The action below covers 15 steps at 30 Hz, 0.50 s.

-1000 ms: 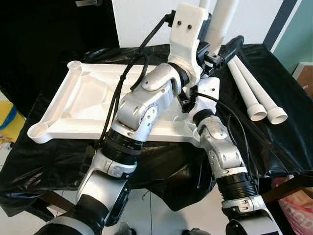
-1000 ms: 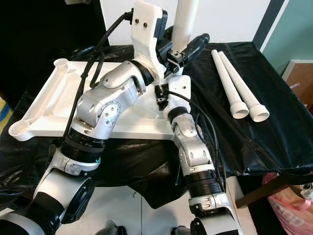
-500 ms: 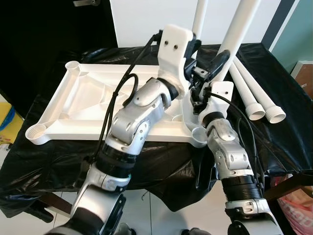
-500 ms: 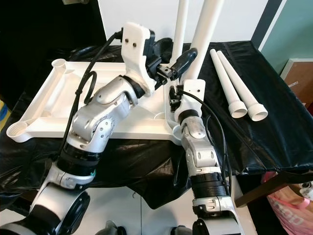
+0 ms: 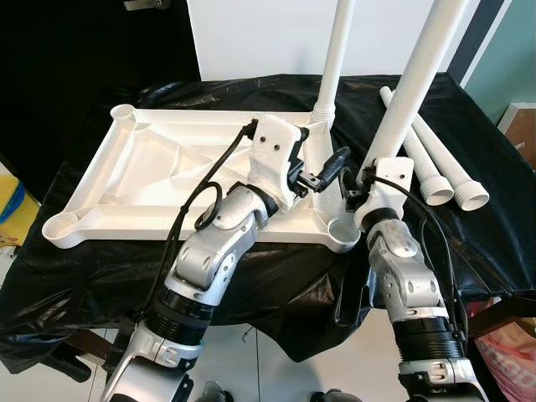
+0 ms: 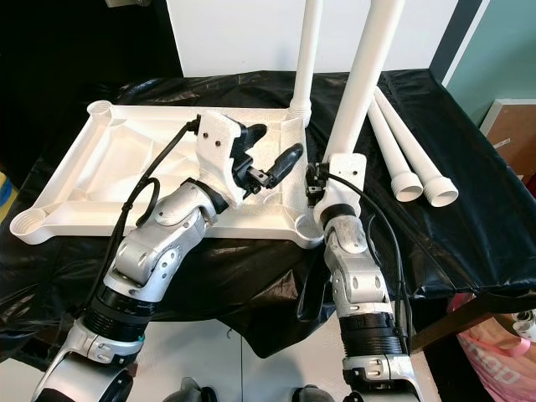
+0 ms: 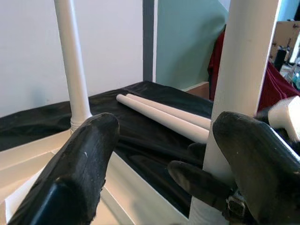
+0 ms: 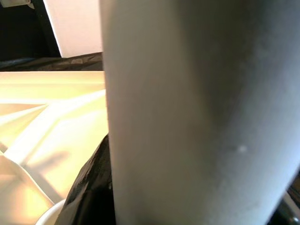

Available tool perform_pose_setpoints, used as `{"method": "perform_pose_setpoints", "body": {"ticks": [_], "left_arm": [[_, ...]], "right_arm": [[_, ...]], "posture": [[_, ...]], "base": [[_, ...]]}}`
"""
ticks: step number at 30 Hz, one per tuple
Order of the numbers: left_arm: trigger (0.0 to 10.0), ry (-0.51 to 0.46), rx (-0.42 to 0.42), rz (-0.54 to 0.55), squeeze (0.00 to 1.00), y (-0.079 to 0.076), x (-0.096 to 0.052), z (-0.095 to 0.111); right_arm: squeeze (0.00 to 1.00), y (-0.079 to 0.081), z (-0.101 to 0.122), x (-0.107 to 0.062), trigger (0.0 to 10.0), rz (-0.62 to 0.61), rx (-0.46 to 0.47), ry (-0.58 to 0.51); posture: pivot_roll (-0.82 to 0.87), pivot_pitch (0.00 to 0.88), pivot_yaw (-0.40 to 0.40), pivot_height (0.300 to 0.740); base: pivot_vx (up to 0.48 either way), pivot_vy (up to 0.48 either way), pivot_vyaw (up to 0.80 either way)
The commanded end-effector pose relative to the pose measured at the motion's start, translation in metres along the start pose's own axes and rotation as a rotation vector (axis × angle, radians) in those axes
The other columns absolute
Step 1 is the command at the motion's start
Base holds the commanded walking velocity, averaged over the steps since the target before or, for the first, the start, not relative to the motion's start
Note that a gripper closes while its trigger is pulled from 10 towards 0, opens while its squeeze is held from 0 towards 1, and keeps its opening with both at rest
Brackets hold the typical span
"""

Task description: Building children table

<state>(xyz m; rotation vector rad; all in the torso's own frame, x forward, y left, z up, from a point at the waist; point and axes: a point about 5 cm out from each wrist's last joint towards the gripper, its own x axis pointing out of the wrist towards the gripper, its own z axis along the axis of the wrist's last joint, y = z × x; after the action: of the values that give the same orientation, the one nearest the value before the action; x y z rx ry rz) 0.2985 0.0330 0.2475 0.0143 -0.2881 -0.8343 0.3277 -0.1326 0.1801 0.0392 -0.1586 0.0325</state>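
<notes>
Tabletop of white ribbed plastic (image 5: pixel 151 167) lies upside down on the black-draped bench (image 5: pixel 469 243) with one white tubular leg (image 5: pixel 335 59) seated, the right gripper (image 5: pixel 365 177) clamped on a second white leg (image 5: pixel 423 75) near its corner socket, the left gripper (image 7: pixel 159 154) apart beside it, and two spare white legs (image 5: pixel 435 159) waiting.

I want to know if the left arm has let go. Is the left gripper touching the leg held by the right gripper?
Apart. The left wrist view shows the left gripper open, bare tabletop and cloth between its fingers, the held leg standing beyond them.
</notes>
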Motion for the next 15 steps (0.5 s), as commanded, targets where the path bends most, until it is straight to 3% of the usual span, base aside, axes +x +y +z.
{"method": "perform_pose_setpoints", "body": {"ticks": [1,12,15], "left_arm": [[10.0,0.052,0.020,-0.120,0.00,-0.011,-0.007,-0.011],[10.0,0.170,0.036,-0.237,0.00,-0.023,-0.023,-0.034],[10.0,0.241,0.049,-0.277,0.00,-0.026,-0.032,-0.046]], "right_arm": [[0.00,0.000,-0.002,-0.003,10.0,0.005,-0.009,0.000],[0.00,0.003,-0.004,-0.005,10.0,0.014,-0.013,0.008],[0.00,0.004,-0.005,-0.005,10.0,0.019,-0.016,0.008]], "posture": [[-0.11,0.094,0.015,0.740],[-0.11,0.083,0.020,0.740],[-0.11,0.080,0.021,0.740]], "base": [[0.000,0.000,0.00],[0.000,0.000,0.00],[0.000,0.000,0.00]]}}
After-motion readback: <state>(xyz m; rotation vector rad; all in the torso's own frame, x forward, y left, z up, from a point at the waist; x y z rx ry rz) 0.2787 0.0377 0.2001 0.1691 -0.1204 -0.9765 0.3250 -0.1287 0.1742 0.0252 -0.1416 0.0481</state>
